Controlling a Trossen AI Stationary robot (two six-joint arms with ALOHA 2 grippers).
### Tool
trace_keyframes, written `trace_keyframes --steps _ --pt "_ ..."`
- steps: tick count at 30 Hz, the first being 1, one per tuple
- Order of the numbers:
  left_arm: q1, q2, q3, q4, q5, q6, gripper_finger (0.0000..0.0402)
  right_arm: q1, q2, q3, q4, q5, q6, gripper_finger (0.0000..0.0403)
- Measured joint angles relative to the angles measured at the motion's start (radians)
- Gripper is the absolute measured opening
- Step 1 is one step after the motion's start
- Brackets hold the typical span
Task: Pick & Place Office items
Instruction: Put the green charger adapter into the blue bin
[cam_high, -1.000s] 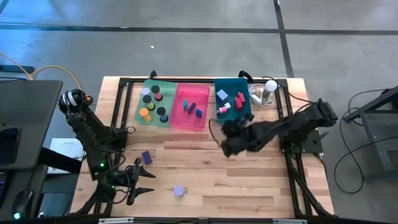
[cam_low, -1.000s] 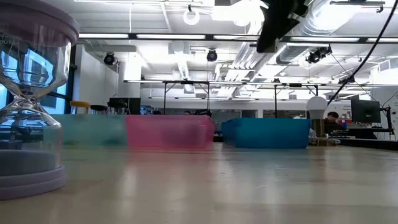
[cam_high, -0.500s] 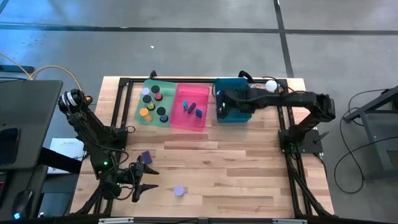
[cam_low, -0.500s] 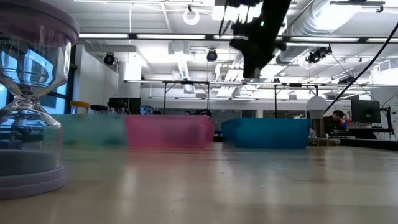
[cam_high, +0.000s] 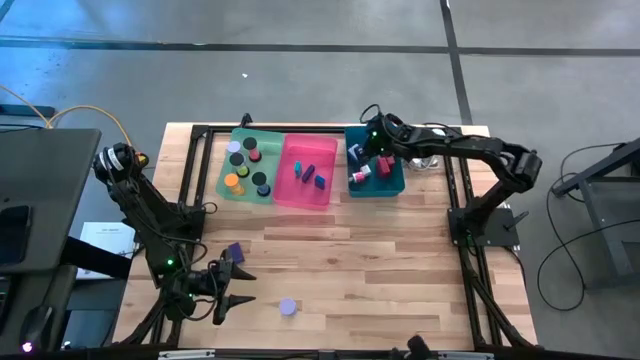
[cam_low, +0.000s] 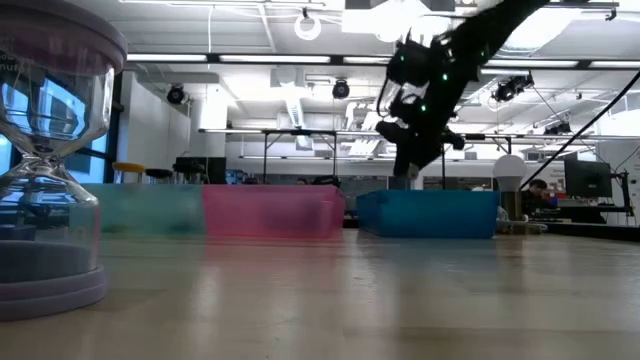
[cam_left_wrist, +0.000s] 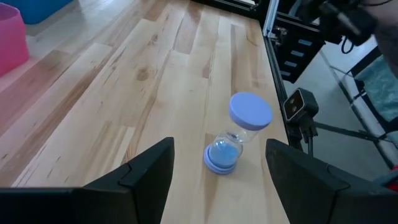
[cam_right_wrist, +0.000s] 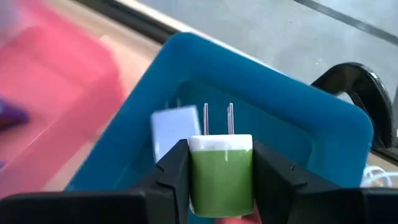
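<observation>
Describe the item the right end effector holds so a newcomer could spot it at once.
Find the teal bin at the table's far right. Above it, the right end effector grips a green plug block. Unlike the pieces lying in the bin, it has a white top with two metal prongs.

I work at a pale wooden table (cam_high: 400, 280) ringed by a black metal frame (cam_high: 462, 200), standing on a grey floor (cam_high: 300, 80) crossed by dark lines. Along my table's far edge three bins sit in a row: a green bin (cam_high: 222, 165) on the left, a pink bin (cam_high: 300, 197) in the middle right against it, and a teal bin (cam_high: 378, 190) to the right, just beside the pink one. Just right of the teal bin, at the far right corner, stands a clear gadget with a white ball top (cam_high: 434, 138). Off the table's left side I see a dark panel (cam_high: 40, 200) and a white sheet of paper (cam_high: 100, 240). Across the table, the room behind has rows of ceiling lights (cam_low: 250, 60), and a person (cam_low: 540, 188) sits far off on the right.
</observation>
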Motion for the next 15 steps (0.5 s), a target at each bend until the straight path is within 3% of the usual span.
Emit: trace_keyframes --steps 7,13,15 --pt "0.003 0.0 0.0 0.0 0.0 -0.045 0.0246 -0.073 0.095 -0.015 0.065 -0.07 0.0 0.0116" --pt "0.003 0.0 0.0 0.0 0.0 -0.048 0.0246 -0.1 0.163 -0.014 0.092 -0.06 0.013 0.0116" --pt "0.003 0.0 0.0 0.0 0.0 -0.048 0.0246 -0.1 0.17 -0.015 0.095 -0.061 0.008 0.0135"
